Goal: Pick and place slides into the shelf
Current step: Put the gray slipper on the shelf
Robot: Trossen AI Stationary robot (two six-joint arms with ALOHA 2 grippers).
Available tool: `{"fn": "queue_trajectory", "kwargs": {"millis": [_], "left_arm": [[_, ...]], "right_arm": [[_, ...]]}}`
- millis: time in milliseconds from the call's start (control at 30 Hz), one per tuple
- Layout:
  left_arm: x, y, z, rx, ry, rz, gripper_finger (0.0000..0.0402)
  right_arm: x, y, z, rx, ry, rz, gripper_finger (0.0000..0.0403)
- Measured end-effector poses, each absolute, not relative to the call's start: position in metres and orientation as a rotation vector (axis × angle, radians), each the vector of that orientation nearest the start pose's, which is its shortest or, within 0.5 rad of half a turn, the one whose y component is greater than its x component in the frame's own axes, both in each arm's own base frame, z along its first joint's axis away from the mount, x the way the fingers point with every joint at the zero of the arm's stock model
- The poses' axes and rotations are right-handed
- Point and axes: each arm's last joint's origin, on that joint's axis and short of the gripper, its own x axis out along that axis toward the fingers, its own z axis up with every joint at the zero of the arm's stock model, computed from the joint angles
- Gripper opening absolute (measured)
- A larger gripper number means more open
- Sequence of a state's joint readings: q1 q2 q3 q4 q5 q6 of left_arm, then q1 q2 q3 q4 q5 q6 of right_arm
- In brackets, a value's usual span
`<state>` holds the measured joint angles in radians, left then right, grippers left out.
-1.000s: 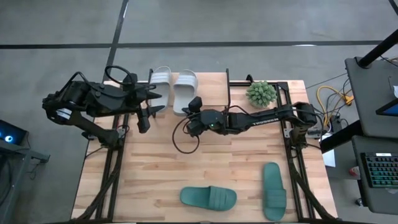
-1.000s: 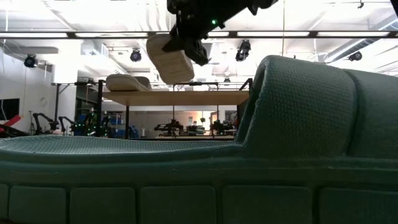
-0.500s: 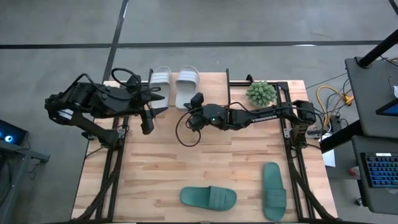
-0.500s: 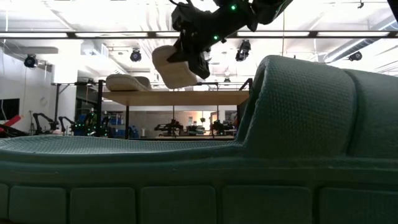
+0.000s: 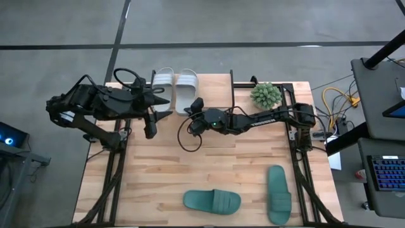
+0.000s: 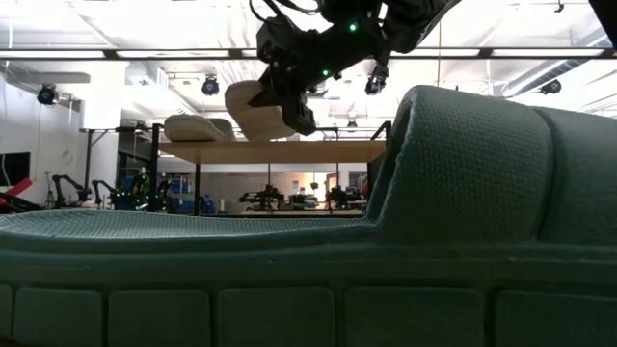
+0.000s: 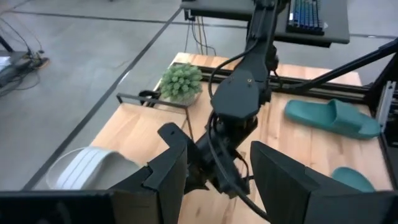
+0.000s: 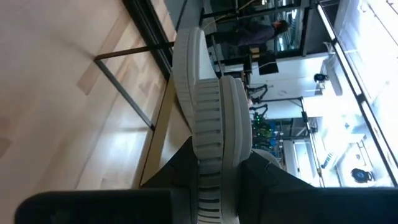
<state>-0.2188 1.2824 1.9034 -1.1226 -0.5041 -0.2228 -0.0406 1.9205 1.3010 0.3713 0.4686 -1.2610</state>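
One pale slide (image 5: 163,82) lies sole down on the shelf (image 5: 212,82) at the table's far edge. My right gripper (image 5: 190,113) is shut on the second pale slide (image 5: 186,87) beside it, just above the shelf top (image 6: 275,151) in the low view. Two teal slides (image 5: 212,201) (image 5: 278,193) lie flat near the table's near edge. My left gripper (image 5: 161,106) hangs open to the left of the shelf, clear of both pale slides. In the left wrist view its fingers frame my right arm (image 7: 239,99). My right gripper pinches the pale slide between its two fingers at the heel, toward the slide's near end. The fingers come level from the table's right side, along the slide. The slide is lifted clear, its free end (image 6: 241,96) pointing over the shelf.
A small potted plant (image 5: 266,95) stands right of the shelf. Black frame rails (image 5: 296,136) run along the table's left and right sides. The nearest teal slide (image 6: 463,193) fills most of the low view. Bare wood lies between the shelf and the teal slides.
My right gripper has lowered the pale slide a little, over the shelf next to the other pale slide. In the low view the slide has sunk closer to the shelf top.
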Motion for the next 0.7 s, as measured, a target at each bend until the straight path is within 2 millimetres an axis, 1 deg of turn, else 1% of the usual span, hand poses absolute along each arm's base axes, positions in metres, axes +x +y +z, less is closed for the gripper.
{"fn": "queue_trajectory", "kwargs": {"millis": [267,533,700], "left_arm": [[0.186,-0.028,0.504,-0.058,0.433,0.303,0.0163],[0.188,-0.029,0.505,-0.064,0.426,0.290,0.0163],[0.188,-0.029,0.505,-0.068,0.427,0.272,0.0163]], "right_arm": [[0.444,-0.034,0.227,-1.272,0.523,-0.295,0.0056],[0.460,-0.036,0.222,-1.244,0.513,-0.309,0.0056],[0.461,-0.038,0.220,-1.243,0.521,-0.316,0.0056]]}}
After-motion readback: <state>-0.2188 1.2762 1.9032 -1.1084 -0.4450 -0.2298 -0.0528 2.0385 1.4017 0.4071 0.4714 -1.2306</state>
